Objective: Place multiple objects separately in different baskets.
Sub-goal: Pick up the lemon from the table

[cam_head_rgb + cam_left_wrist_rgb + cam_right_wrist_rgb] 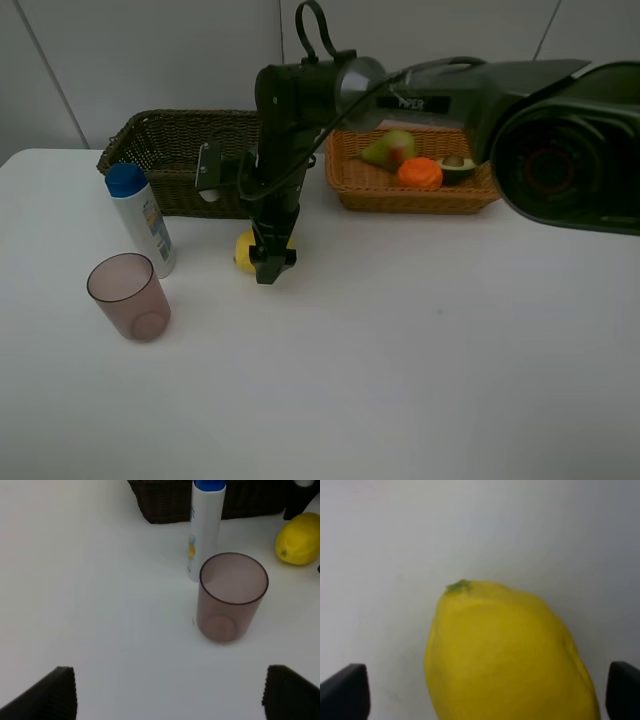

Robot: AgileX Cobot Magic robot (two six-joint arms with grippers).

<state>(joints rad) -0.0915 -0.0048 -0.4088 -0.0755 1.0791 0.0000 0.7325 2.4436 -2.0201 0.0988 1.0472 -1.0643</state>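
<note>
At the left of the tabletop [420,360], the cup [128,297] and white bottle [142,218] are faced by the spread left claw [170,695]. In the middle, the lemon [243,250] is straddled by the spread right claw [270,262] and not yet pinched. A closing, then a lift toward the tan basket [420,198], is probably called for.

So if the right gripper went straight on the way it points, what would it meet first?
The lemon: it sits squarely between the open fingers of the right gripper in its wrist view, on the white table. How near is hard to judge.
</note>
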